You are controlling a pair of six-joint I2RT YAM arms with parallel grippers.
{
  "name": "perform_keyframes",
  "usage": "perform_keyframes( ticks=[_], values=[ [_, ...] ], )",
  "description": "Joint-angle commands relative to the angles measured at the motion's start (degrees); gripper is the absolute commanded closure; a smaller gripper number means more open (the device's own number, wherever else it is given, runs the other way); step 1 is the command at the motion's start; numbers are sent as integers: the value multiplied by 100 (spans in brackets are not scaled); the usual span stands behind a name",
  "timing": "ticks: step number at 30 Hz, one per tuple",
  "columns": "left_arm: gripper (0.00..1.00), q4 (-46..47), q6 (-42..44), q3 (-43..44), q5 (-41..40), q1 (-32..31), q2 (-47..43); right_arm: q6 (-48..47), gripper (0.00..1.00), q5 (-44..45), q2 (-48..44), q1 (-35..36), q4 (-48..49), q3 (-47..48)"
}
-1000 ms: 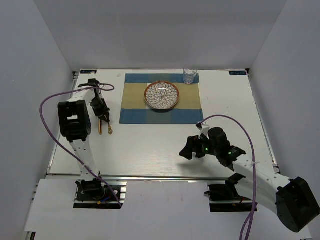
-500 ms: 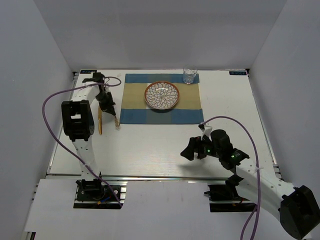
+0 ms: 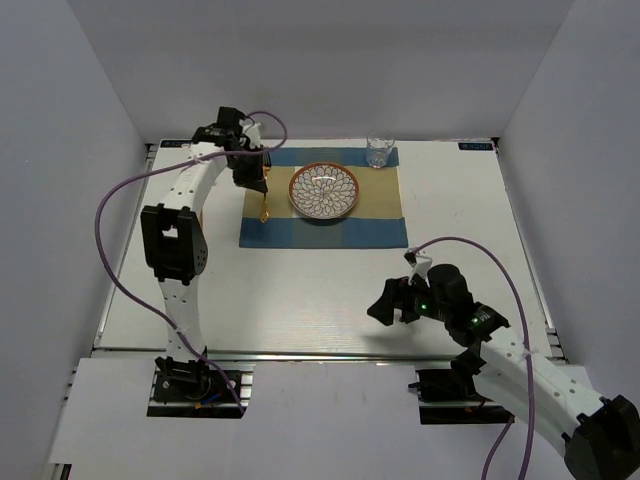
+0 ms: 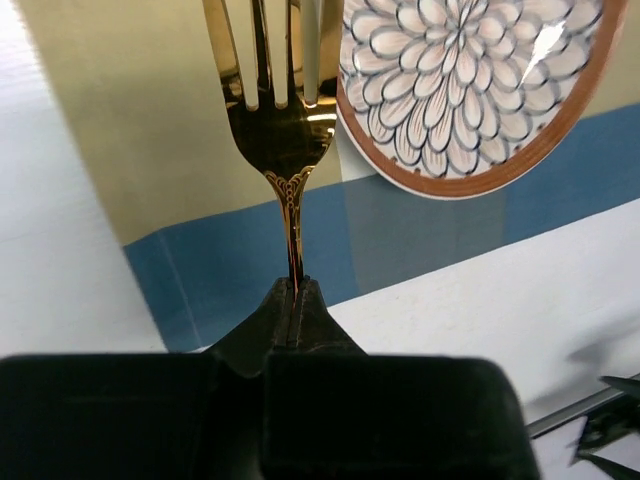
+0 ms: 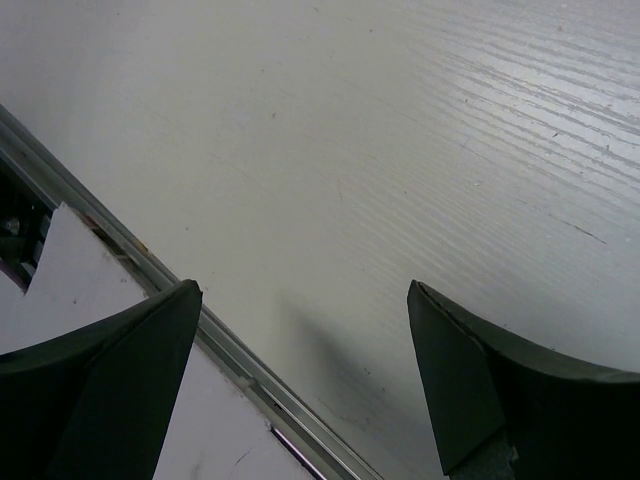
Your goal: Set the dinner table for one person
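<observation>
Now the left gripper (image 4: 295,292), pinched tight on the handle of the gleaming gold metal fork (image 4: 280,130), has swung in from the left side of the large white rectangular dinner table (image 3: 300,290) to hover over the blue-and-tan striped cloth placemat (image 3: 330,232). That likely leaves the fork ready to be set down. Its tines point away from the gripper, just beside the left rim of the round floral-patterned plate (image 4: 470,80); whether they touch the cloth is unclear. The right gripper (image 5: 300,295), spread wide and empty, still hovers near the table's near rail.
</observation>
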Motion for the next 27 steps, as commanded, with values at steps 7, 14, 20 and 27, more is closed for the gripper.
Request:
perform_keyframes(
  ticks=[7,14,20,27],
  values=[
    [100,-166,392,500,-1213,-341,604,21,11,-96,-588,13,-535,232],
    [100,-184,392,826,-1521,-342,1280,38,12,-167,-650,21,-658,232],
    [100,1,480,870,-1512,-342,1553,65,12,-167,-694,30,-667,171],
    [100,10,516,887,-1600,-342,1659,74,12,-193,-624,39,-588,109]
  ],
)
